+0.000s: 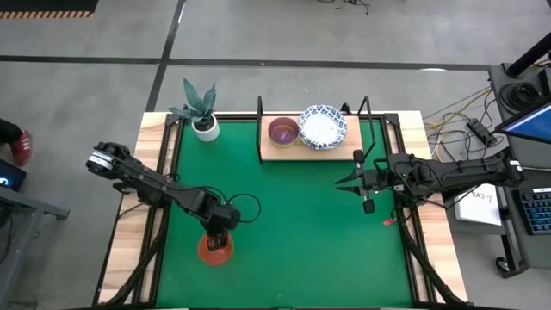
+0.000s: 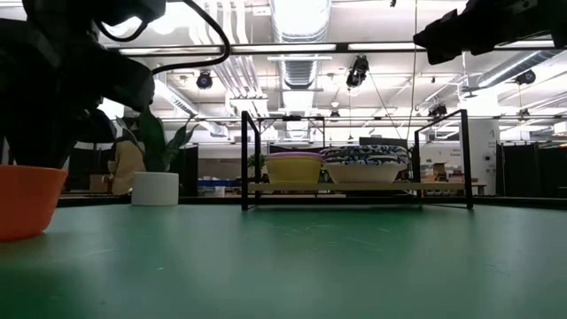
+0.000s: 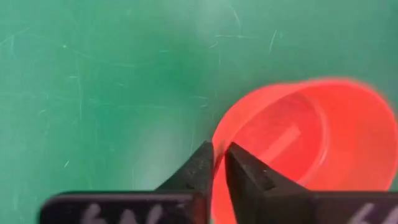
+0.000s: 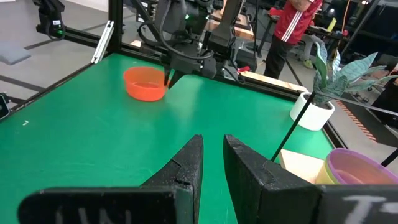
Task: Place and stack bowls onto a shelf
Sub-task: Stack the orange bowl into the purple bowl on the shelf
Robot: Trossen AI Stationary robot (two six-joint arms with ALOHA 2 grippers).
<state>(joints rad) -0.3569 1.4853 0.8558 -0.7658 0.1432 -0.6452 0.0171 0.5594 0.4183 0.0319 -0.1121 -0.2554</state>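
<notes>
A red bowl [image 1: 215, 250] stands on the green mat near the table's front left, also seen in the right wrist view [image 4: 145, 83]. My left gripper [image 1: 218, 234] points down at it and is shut on its rim. At the far middle the wooden shelf [image 1: 353, 148] with black uprights carries a purple bowl [image 1: 282, 131], nested in a yellow one [image 2: 294, 170], and a white bowl with a blue patterned rim [image 1: 321, 127]. My right gripper [image 1: 357, 182] hovers level at the right, fingers a narrow gap apart with nothing between them. My left gripper pinches the red bowl's rim [image 3: 216, 148] on the side toward the table's far edge, one finger inside the bowl [image 3: 245, 171] and one outside [image 3: 198, 169]. The fingers come from above, pointing steeply down. The bowl stands upright with its base on the mat.
A small white pot with a green plant [image 1: 202, 116] stands at the far left, beside the shelf. Black frame bars run along the table's edges. A person in a red jacket [image 4: 298, 25] stands beyond the table. Bare green mat [image 1: 301, 232] lies between bowl and shelf.
</notes>
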